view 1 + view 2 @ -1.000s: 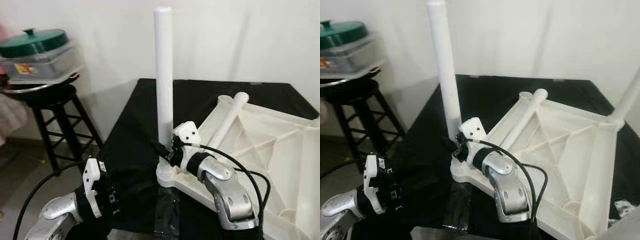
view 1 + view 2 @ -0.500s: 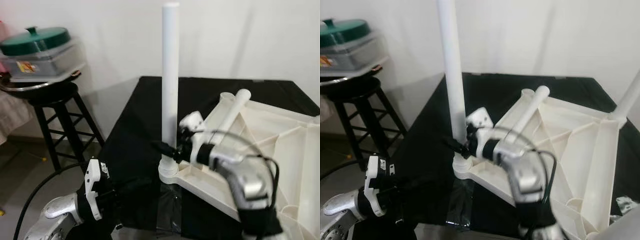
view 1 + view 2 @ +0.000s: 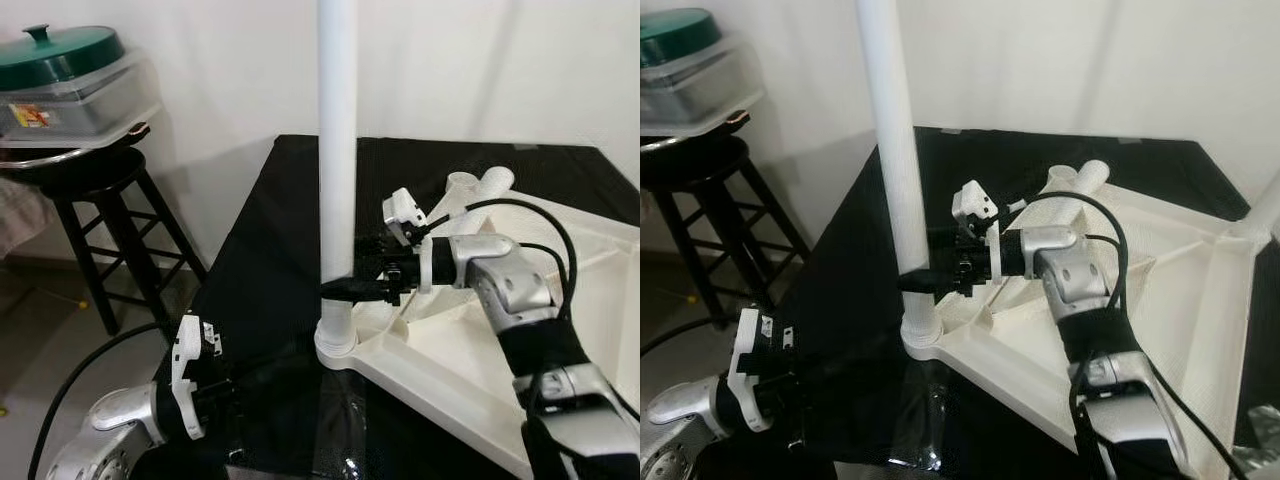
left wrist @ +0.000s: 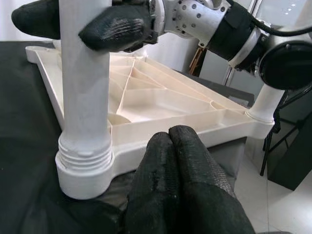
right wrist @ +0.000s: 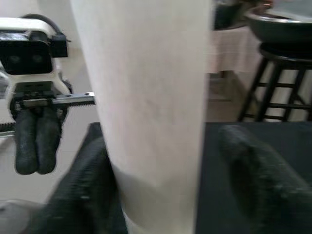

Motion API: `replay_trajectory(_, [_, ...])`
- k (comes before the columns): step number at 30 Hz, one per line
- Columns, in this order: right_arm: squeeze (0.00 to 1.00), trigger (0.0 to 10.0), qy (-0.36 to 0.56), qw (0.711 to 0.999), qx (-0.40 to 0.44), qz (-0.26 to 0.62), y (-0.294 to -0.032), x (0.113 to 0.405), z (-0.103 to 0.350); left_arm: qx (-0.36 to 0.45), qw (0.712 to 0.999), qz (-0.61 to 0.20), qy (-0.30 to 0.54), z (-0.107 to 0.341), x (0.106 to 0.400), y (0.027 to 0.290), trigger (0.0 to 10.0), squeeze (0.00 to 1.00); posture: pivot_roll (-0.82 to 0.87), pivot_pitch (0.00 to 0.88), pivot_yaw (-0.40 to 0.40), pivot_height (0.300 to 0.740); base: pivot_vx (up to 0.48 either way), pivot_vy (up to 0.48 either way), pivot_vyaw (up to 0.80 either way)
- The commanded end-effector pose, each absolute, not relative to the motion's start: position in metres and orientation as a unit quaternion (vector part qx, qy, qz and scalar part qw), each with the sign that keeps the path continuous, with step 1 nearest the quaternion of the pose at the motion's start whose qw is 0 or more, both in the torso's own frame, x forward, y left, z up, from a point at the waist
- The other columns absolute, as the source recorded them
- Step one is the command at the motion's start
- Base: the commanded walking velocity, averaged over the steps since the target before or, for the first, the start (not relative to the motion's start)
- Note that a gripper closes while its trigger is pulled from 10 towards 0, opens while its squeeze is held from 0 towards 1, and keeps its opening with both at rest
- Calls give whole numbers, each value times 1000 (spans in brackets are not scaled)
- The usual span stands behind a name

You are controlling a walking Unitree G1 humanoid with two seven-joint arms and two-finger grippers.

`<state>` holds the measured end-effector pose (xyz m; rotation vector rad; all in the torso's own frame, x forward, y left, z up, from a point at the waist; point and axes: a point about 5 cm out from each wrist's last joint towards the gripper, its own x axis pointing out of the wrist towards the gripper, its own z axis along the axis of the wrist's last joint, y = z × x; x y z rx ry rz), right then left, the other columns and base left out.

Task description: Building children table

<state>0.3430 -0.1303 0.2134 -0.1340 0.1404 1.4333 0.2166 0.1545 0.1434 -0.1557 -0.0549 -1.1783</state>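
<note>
A white children's table top lies upside down on a black cloth. One white leg stands upright in its near corner socket. My right gripper reaches in level from the right, open, with its fingers on either side of the leg a little above the socket. One finger rests against the leg; the other finger stands a slim gap off it. My left gripper is shut on nothing, low near the cloth's front edge, pointing at the socket. A second leg lies on the top.
Another leg rises from the far right corner of the top. A black stool at the left carries a pan and a clear box with a green lid. White walls stand close behind. Clear plastic wrap lies at the cloth's front edge.
The camera has shifted. My right arm has risen from low beside the socket and now reaches in level, higher on the leg. The leg stands as upright as before. The left gripper has barely moved.
</note>
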Motion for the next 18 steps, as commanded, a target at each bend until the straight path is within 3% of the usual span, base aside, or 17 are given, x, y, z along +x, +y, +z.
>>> replay_trajectory(1, [0, 0, 54, 750, -59, 657, -131, 346, 215, -75, 823, -563, -17, 143, 214, 156, 0, 0, -12, 0, 6, 740, 0, 0, 0])
replay_trajectory(7, [0, 0, 57, 738, -58, 670, -134, 344, 207, -78, 822, -564, -14, 142, 213, 156, 0, 0, -16, 0, 9, 740, 0, 0, 0])
replay_trajectory(10, [0, 0, 58, 746, -62, 660, -137, 340, 199, -78, 825, -560, -15, 142, 214, 156, 0, 0, -23, 0, 5, 740, 0, 0, 0])
replay_trajectory(11, [0, 0, 57, 750, -63, 656, -138, 338, 196, -81, 827, -556, -15, 142, 214, 156, 10000, 0, -23, 0, 5, 740, 0, 0, 0])
replay_trajectory(13, [0, 0, 56, 762, -65, 642, -139, 332, 191, -87, 829, -553, -15, 143, 215, 156, 10000, 0, -23, 0, 5, 740, 0, 0, 0])
replay_trajectory(15, [0, 0, 98, 855, -46, 507, -115, 320, 165, -94, 834, -544, -17, 143, 215, 158, 10000, 0, -35, 4, -13, 740, 0, 0, 0])
replay_trajectory(16, [0, 0, 98, 855, -46, 507, -115, 320, 165, -94, 834, -544, -17, 143, 215, 158, 10000, 0, -35, 4, -13, 740, 0, 0, 0])
replay_trajectory(17, [0, 0, 105, 946, -45, 302, -106, 311, 149, -96, 836, -540, -17, 143, 215, 160, 10000, 0, -43, 9, -5, 740, 0, 0, 0])
replay_trajectory(18, [0, 0, 113, 949, -54, 290, -94, 289, 139, -94, 836, -540, -16, 144, 216, 161, 10000, 0, -47, 24, 5, 740, 0, 0, 0])
